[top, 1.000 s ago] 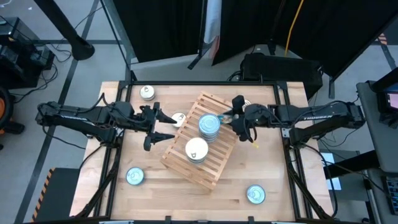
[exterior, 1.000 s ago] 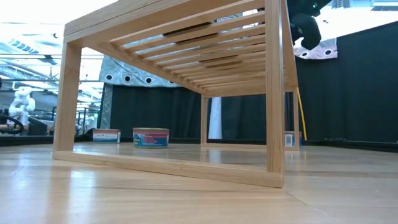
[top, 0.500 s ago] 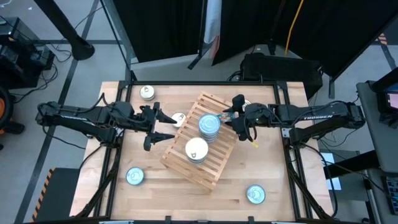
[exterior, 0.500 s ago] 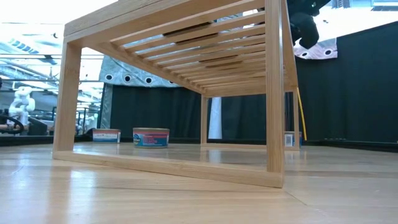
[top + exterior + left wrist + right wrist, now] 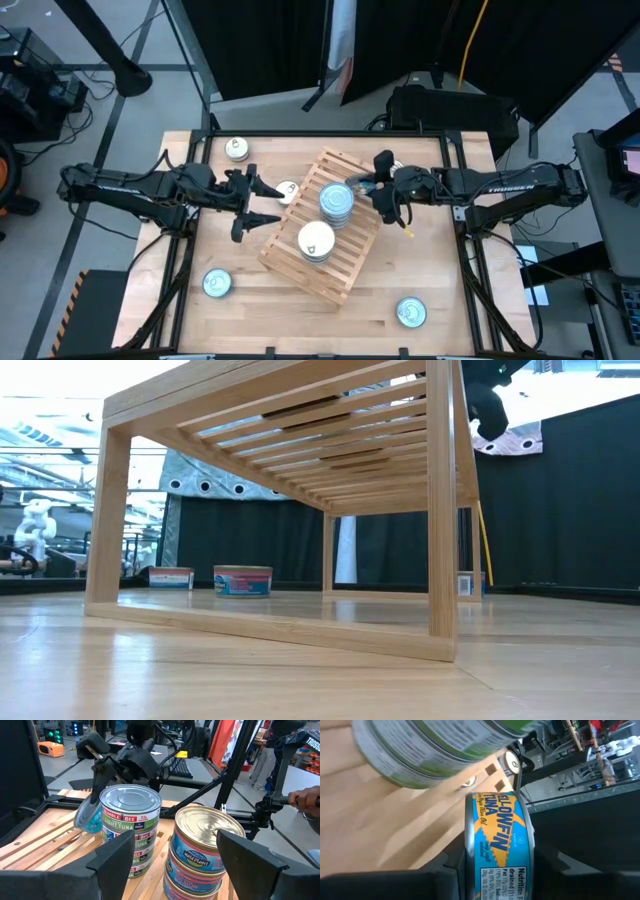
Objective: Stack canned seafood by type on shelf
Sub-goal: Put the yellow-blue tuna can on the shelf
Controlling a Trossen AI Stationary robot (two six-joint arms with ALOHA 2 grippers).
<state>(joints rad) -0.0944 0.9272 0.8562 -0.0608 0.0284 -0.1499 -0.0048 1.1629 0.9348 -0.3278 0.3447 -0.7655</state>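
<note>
The light-wood shelf stands askew mid-table. Two stacks of canned seafood rest on its slats: silver-topped green-label tins, also visible as the blue-topped stack in the high view, and pink-label tins. My right gripper is at the shelf's far right corner, shut on a blue yellowfin tin, which sits just beside the green-label stack. My left gripper hovers open at the shelf's left side, its fingers level and facing both stacks. My right gripper pinches the blue tin between its two fingers, one on each flat face. The fingers come from the table's right, slanting down. The tin stands on edge with its label wall showing, tilted beside the green-label stack. Whether it touches the slats I cannot tell.
Loose tins lie on the table at the far left, by the shelf's left corner, near left and near right. In the low view several tins show under the shelf. A person's hand shows beyond the table.
</note>
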